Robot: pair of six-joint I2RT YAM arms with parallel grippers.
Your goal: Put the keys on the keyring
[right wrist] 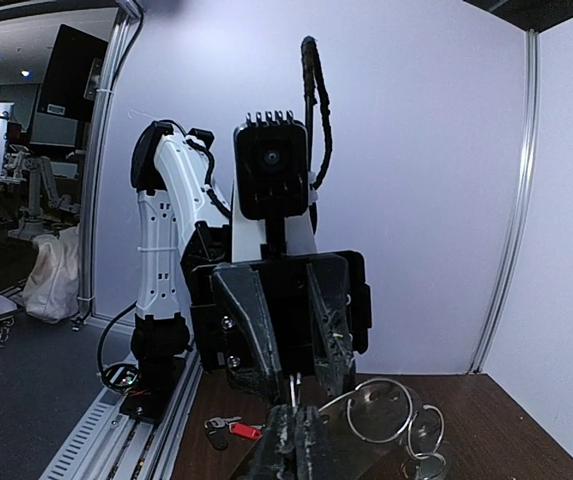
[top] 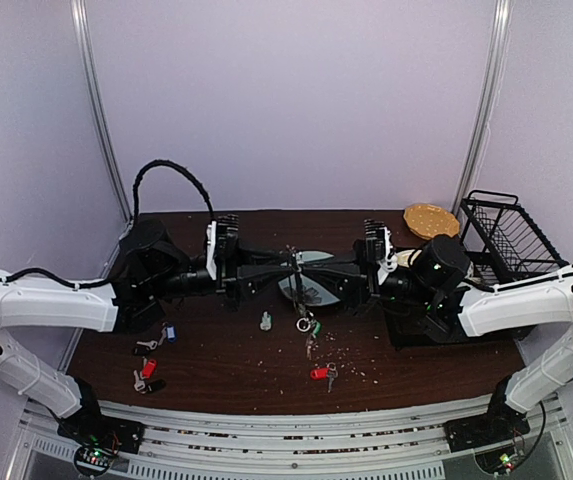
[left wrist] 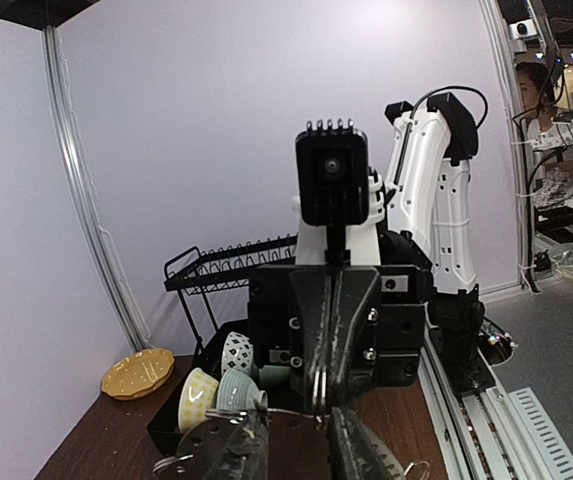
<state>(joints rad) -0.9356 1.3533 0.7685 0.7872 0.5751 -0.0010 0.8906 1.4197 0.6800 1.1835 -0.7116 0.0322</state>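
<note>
My two grippers meet tip to tip above the middle of the table. My right gripper (top: 302, 265) (right wrist: 316, 425) is shut on the thin grey wire of the keyring (right wrist: 379, 380) (left wrist: 319, 394). A small split ring and a key with a green tag (top: 315, 326) hang from the keyring. My left gripper (top: 290, 268) (left wrist: 301, 455) faces it with its fingers (left wrist: 236, 450) apart on either side of the wire. Other keys lie loose on the table: one with a red tag (top: 318, 373) (right wrist: 244, 431), a blue one (top: 170, 333) and another red one (top: 149, 367).
A pale green plate (top: 316, 292) lies under the grippers, with a tiny clear bottle (top: 265, 321) beside it. A black dish rack (top: 501, 235) and a yellow plate (top: 430, 220) stand at the back right. A black tray of bowls (left wrist: 216, 385) sits near the right arm.
</note>
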